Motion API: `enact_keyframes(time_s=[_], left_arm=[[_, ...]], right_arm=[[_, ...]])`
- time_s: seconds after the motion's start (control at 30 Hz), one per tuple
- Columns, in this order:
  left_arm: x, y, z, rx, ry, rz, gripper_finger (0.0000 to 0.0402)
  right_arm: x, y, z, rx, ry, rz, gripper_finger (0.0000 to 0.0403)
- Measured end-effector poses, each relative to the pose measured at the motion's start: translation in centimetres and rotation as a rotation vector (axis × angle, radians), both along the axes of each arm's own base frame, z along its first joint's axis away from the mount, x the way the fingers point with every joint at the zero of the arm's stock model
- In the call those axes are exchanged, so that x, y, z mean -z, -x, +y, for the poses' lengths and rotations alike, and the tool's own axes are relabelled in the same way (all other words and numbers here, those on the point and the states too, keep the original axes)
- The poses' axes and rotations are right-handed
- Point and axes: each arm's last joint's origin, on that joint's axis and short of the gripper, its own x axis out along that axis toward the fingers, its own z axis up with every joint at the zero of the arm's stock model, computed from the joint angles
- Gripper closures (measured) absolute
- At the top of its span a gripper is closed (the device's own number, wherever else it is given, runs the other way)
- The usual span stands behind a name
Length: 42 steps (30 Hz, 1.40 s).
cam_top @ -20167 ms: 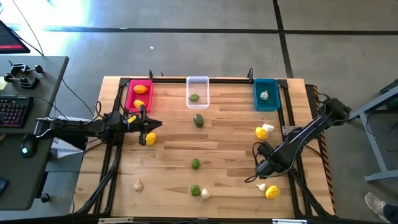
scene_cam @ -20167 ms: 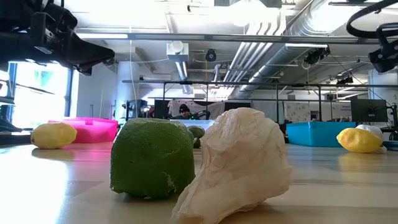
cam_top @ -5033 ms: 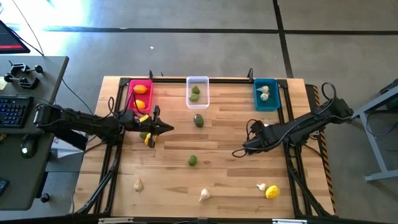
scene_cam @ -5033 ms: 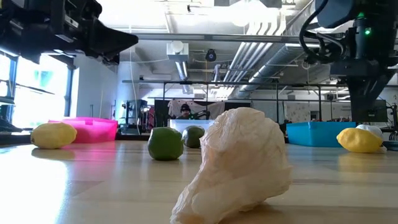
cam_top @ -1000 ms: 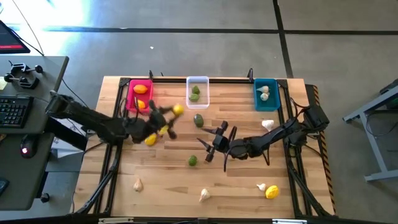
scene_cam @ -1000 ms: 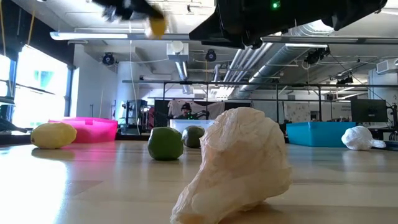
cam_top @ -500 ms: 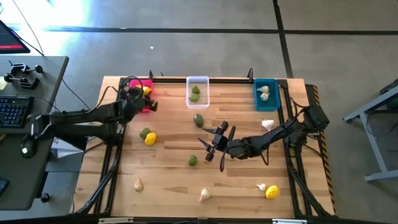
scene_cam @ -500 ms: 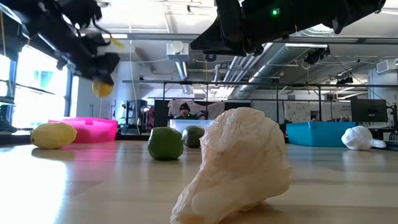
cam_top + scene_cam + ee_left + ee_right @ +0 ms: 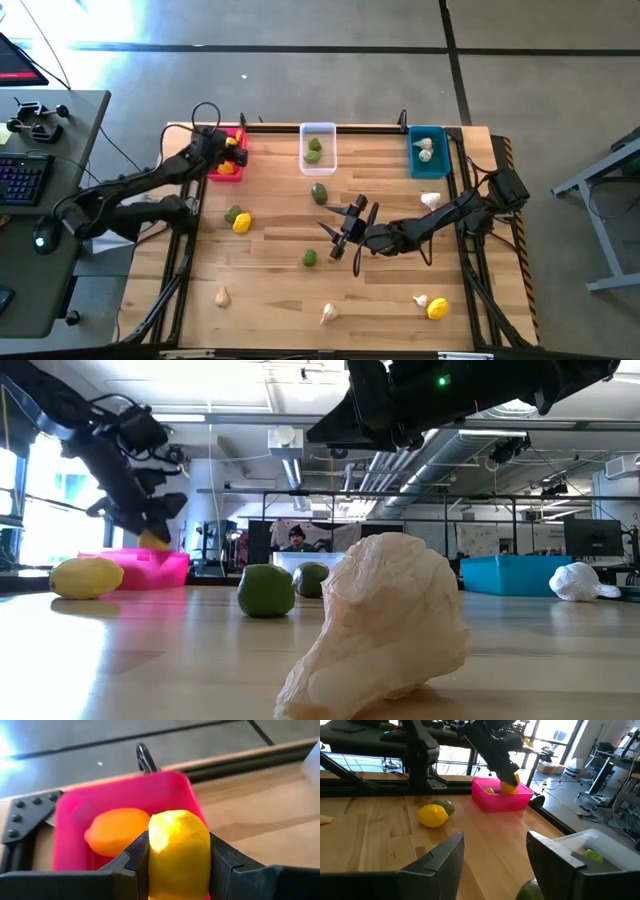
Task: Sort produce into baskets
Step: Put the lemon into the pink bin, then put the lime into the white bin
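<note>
In the left wrist view a yellow fruit (image 9: 178,851) sits between the fingers of my left gripper (image 9: 178,870), which is shut on it. That gripper (image 9: 233,150) hangs over the pink basket (image 9: 214,160) at the far left, where an orange fruit (image 9: 116,837) lies. The clear basket (image 9: 318,133) holds green fruit, and the teal basket (image 9: 427,165) holds garlic bulbs. Over mid-table my right gripper (image 9: 340,236) stands open with nothing between its fingers, a green fruit (image 9: 310,258) just beside it. My left gripper pinches the yellow fruit by its two opposite sides (image 9: 152,855) between its two fingers (image 9: 135,862). It comes slanting down from the table's left. The fruit (image 9: 152,540) hangs clear, just above the pink basket's rim (image 9: 135,560).
Loose on the table are a yellow and a green fruit (image 9: 238,219) together at the left, a green fruit (image 9: 319,193) mid-table, garlic bulbs (image 9: 222,296), (image 9: 328,313), (image 9: 430,200), and garlic beside a yellow fruit (image 9: 437,310) near right. A black frame runs along the table edges.
My left gripper has swung from the table's left side toward the far left corner with the yellow fruit and has sunk over the pink basket, tipping downward. It stays shut on the fruit.
</note>
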Motion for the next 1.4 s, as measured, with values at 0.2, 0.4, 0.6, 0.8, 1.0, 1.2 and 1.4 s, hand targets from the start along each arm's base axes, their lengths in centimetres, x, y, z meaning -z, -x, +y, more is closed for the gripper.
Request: enact_keyframes(time_s=[0.2, 0.4, 0.6, 0.8, 1.0, 1.2, 1.4], left_arm=[[1.5, -0.2, 1.2, 0.017, 0.07, 0.009, 0.029], [1.5, -0.3, 1.4, -0.008, 0.05, 0.003, 0.0225], [1.4, -0.4, 1.4, 0.007, 0.038, 0.017, 0.0168], [1.0, -0.4, 1.2, 0.049, 0.006, 0.045, 0.0174], [-1.1, -1.5, -0.4, 0.255, -0.079, -0.045, 0.0266], [-3.2, -2.7, -2.7, 0.486, -0.188, -0.208, 0.0376], [-2.1, -2.8, -5.7, 0.673, -0.322, -0.434, 0.039]], right_arm=[[0.0, 0.0, 0.0, 0.004, -0.013, -0.006, 0.0197], [0.2, 0.1, 0.0, 0.011, -0.04, 0.0, 0.0197], [0.6, 0.1, -0.4, 0.033, -0.083, 0.011, 0.0197], [0.2, 0.4, -0.3, 0.047, -0.047, 0.037, 0.0197], [-1.9, 3.9, 0.2, 0.225, -0.013, 0.12, 0.0197], [-2.8, 9.8, -2.0, 0.428, -0.306, 0.2, 0.0197], [-1.1, 13.8, -3.4, 0.639, -0.449, 0.315, 0.0197]])
